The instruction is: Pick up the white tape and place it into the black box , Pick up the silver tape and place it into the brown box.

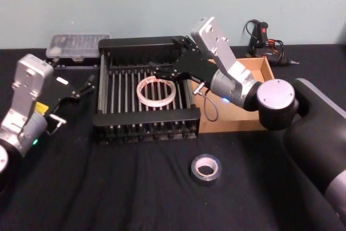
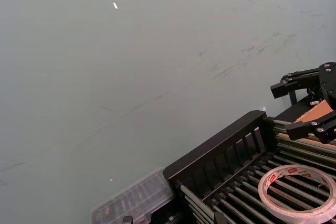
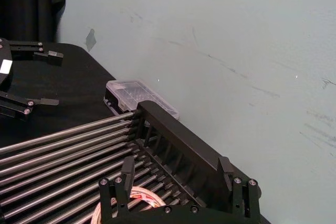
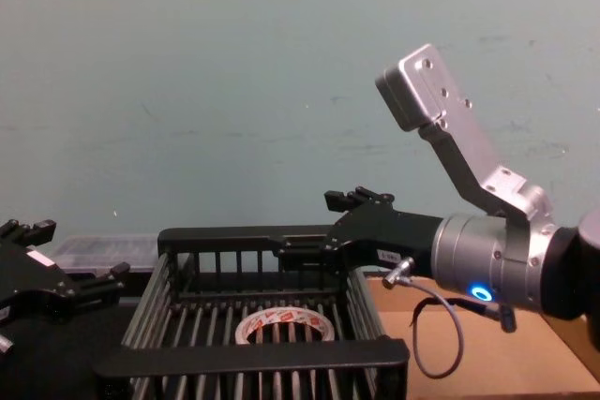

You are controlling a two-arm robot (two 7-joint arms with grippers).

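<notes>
White tape (image 1: pixel 156 91) lying in black box (image 1: pixel 146 128); right gripper (image 1: pixel 157 67) spread above it. Next: silver tape (image 1: pixel 206 168), in front of box, into brown box (image 1: pixel 258 68). Left gripper (image 1: pixel 84 86) spread, left of box.

White tape (image 1: pixel 157 91) lies flat in the black box (image 1: pixel 146 123); silver tape (image 1: pixel 206 168) lies before the brown box (image 1: pixel 238 118).

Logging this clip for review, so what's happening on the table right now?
The white tape lies flat on the bars inside the black box. The right gripper hangs open just above it, over the crate's far side, holding nothing. The silver tape sits on the black cloth in front of the crate, not yet moved to the brown box. The left gripper hovers open to the crate's left.
</notes>
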